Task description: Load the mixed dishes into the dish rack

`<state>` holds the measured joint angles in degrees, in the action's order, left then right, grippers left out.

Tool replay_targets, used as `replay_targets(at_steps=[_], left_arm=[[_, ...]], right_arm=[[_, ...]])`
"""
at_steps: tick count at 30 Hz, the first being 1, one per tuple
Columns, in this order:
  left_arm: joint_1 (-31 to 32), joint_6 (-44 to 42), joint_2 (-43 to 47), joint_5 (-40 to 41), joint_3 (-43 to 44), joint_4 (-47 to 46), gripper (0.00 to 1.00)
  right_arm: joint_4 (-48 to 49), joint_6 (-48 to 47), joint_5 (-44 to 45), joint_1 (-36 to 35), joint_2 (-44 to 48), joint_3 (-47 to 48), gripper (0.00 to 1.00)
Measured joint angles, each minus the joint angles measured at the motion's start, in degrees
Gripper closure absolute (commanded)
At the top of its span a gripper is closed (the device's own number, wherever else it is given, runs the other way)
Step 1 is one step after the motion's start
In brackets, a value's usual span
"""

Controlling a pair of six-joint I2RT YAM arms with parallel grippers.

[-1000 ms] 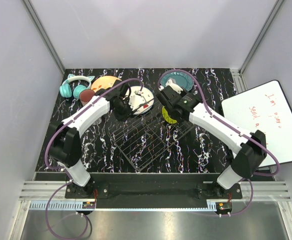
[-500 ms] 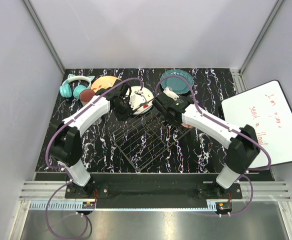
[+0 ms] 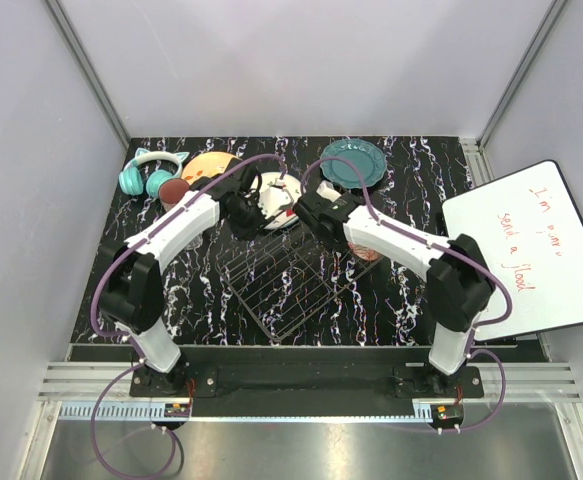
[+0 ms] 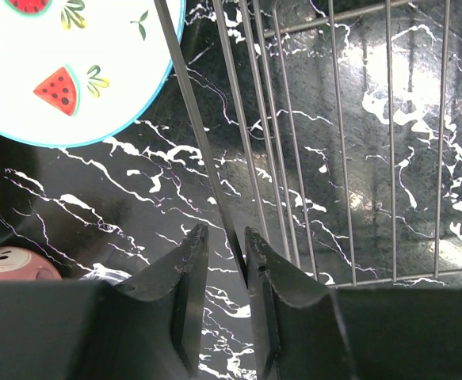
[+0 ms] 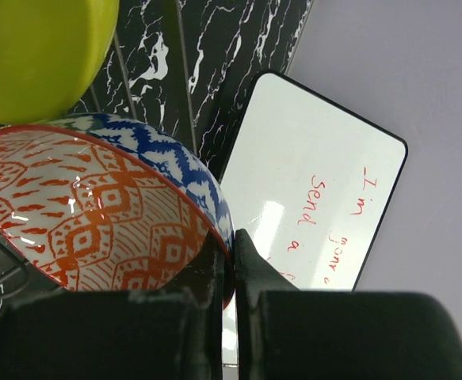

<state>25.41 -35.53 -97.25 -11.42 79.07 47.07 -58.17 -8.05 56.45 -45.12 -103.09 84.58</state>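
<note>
Right claw (image 5: 232,252) is clamped on the rim of the red bowl (image 5: 96,214), one finger inside and one outside, with the bowl tilted so its patterned inside faces the wrist camera. The green bowl (image 5: 40,55) is just beside it, over wires of the rack (image 3: 281,290). From above, this claw and both bowls are mostly hidden under the right arm, at the rack's far right part. The left claw (image 4: 224,237) is at the rack's far left corner, its fingers a narrow gap apart and astride the rim wire. Whether they pinch the wire cannot be told. The watermelon plate (image 3: 279,198) lies flat on the table just beyond the rack's far edge, and the mug (image 4: 9,264) stands near the left claw on its left. The tan plate (image 3: 209,167) and headphones (image 3: 151,172) lie far left, and the teal plate (image 3: 353,162) lies at the far edge, right of centre. A whiteboard (image 3: 531,245) lies to the right, off the table.
</note>
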Motion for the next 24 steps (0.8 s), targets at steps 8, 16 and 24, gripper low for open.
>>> replay_targets(at_steps=[8, 16, 24], left_arm=[[-0.3, 0.0, 0.0, -0.2, -0.6, -1.0, 0.72], [-0.3, -0.3, 0.0, -0.2, -0.6, -1.5, 0.72], [-0.5, -0.7, 0.0, -0.3, -0.8, -1.3, 0.73]], right_arm=[[-0.1, 0.7, -0.6, -0.4, -4.6, 0.4, 1.00], [-1.0, 3.5, -1.1, -2.9, -4.6, 0.3, 0.27], [-3.5, 5.3, -1.2, -3.7, -4.1, 0.3, 0.20]])
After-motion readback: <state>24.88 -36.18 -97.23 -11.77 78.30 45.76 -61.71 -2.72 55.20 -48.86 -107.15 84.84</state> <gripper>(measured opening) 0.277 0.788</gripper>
